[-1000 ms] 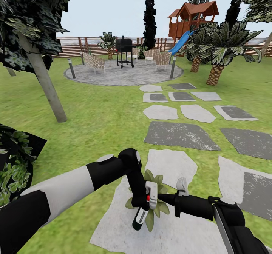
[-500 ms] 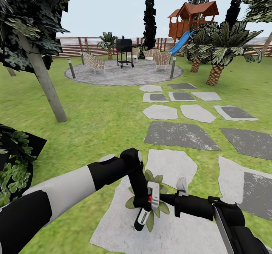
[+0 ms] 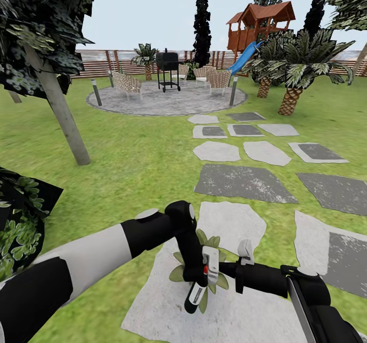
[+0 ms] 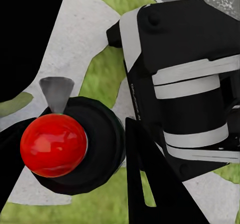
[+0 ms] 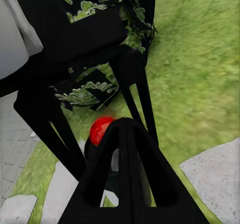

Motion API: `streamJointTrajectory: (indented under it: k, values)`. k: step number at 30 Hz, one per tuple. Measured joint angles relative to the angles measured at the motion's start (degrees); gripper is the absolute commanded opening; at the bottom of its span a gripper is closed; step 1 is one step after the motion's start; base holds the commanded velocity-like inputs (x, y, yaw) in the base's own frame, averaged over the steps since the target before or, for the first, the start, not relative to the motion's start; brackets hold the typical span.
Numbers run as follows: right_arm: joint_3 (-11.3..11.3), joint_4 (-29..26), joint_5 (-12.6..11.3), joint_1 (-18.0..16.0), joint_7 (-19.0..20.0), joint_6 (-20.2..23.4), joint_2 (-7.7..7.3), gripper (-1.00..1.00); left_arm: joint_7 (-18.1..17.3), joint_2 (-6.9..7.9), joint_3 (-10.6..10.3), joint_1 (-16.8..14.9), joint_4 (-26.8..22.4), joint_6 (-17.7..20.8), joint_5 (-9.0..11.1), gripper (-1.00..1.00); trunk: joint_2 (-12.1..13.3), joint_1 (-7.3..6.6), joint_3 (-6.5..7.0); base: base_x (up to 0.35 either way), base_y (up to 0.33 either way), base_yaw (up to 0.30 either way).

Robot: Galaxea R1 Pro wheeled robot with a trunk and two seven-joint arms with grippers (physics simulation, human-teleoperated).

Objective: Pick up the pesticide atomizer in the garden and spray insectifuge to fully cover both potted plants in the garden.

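Left pincer (image 3: 196, 276) clamps pesticide atomizer (image 3: 200, 284) above potted plant (image 3: 216, 281).

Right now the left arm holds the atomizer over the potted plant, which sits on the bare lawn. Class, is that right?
Not quite. The left gripper does hold the pesticide atomizer over the potted plant, but the plant sits on a pale grey stepping stone, not bare lawn. The head view shows it.

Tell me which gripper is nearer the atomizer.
Left. The left gripper is clamped on the atomizer, holding it over the potted plant. The right gripper sits just beside the atomizer's trigger head, on the robot's right.
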Motion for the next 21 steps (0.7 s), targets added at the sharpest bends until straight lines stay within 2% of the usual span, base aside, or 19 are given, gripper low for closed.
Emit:
streamJointTrajectory:
  k: [6, 12, 21]
  values:
    - [0.1, 0.0, 0.0, 0.0, 0.0, 0.0, 0.00, -1.00, 0.0, -0.05, 0.0, -0.1, 0.0, 0.0, 0.0, -1.00, 0.0, 0.00, 0.00, 0.000, 0.000, 0.000]
    - [3.2, -0.1, 0.0, 0.0, 0.0, 0.0, 0.00, -1.00, 0.0, 0.18, -0.1, -0.1, 0.0, 0.0, -0.1, -1.00, 0.0, 0.00, 0.00, 0.000, 0.000, 0.000]
    - [3.3, -0.1, 0.0, 0.0, 0.0, 0.0, 0.00, -1.00, 0.0, 0.30, -0.2, -0.1, 0.0, 0.0, 0.0, -1.00, 0.0, 0.00, 0.00, 0.000, 0.000, 0.000]
